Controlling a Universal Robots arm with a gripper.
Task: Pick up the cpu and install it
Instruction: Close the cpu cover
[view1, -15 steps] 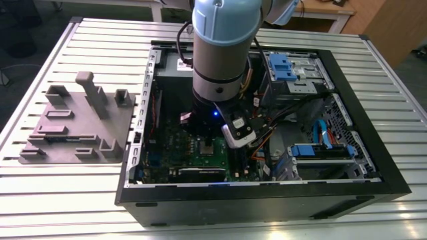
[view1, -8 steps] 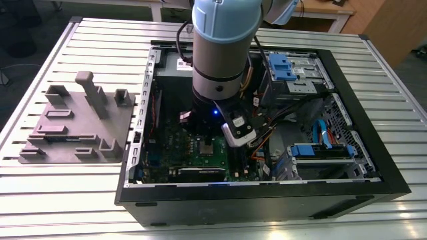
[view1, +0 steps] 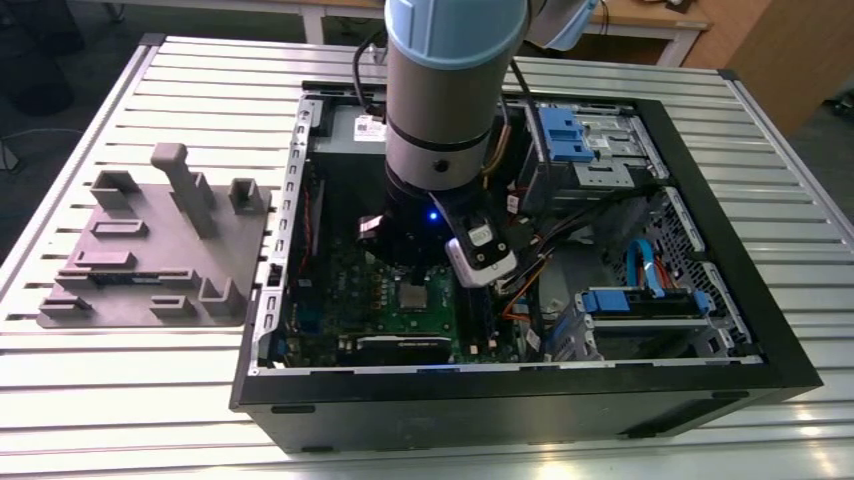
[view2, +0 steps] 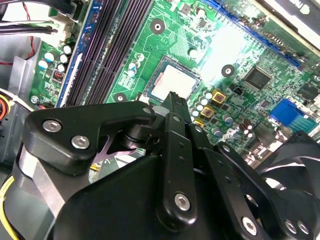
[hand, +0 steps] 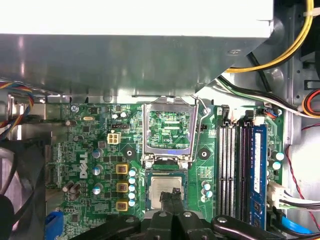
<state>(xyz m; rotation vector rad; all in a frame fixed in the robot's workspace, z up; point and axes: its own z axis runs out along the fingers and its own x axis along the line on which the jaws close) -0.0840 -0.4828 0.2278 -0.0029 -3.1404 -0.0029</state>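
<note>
**Small square silver-grey cpu (hand: 167, 182) lying in the socket of the green motherboard (hand: 95, 150).**
Its near edge is hidden behind the black gripper (hand: 171, 195), whose fingers are pressed together, empty, directly over the chip; contact cannot be made out. The oblong silver socket frame (hand: 167, 127) stands hinged open just beside it.

Cpu (view1: 415, 297) on the motherboard (view1: 344, 292) inside the case (view1: 534, 405), tray (view1: 147, 255) at the exterior view's left.

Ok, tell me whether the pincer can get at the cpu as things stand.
Probably yes: the pincer hangs right over the cpu, the socket frame is flipped open, and no cable crosses between them.
</note>
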